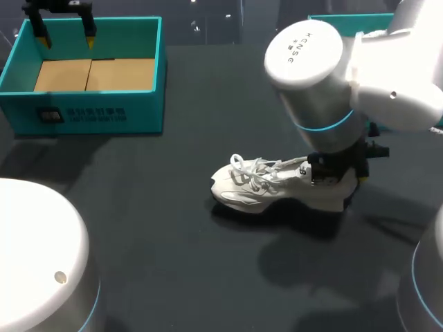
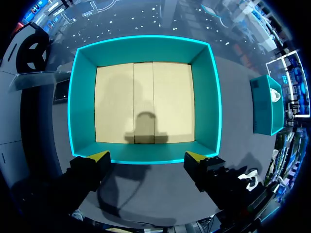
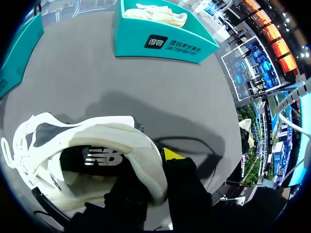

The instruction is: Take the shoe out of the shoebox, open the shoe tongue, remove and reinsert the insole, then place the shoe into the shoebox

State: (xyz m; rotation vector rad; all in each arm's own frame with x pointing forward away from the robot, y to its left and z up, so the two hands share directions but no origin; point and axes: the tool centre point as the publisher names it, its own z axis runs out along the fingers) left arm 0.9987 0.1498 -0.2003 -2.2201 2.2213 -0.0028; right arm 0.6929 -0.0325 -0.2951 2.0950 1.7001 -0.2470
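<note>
While the right tool (image 3: pixel 151 171) is clamped on the heel wall of the white shoe (image 1: pixel 277 185), which is held upright above the worktop (image 1: pixel 173 263) and out of its box, setting it down looks like the step in hand. Farther back, the left tool (image 1: pixel 67 41) hangs with fingers apart over the empty teal shoebox (image 1: pixel 90 114). It probably needs to cross over and lift the tongue.

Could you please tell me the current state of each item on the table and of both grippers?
shoebox: open, empty.
shoe: out of the box, upright, held above the table.
left gripper: open, over the shoebox, holding nothing.
right gripper: shut on the shoe's heel.
second box: open, another white shoe inside.
</note>
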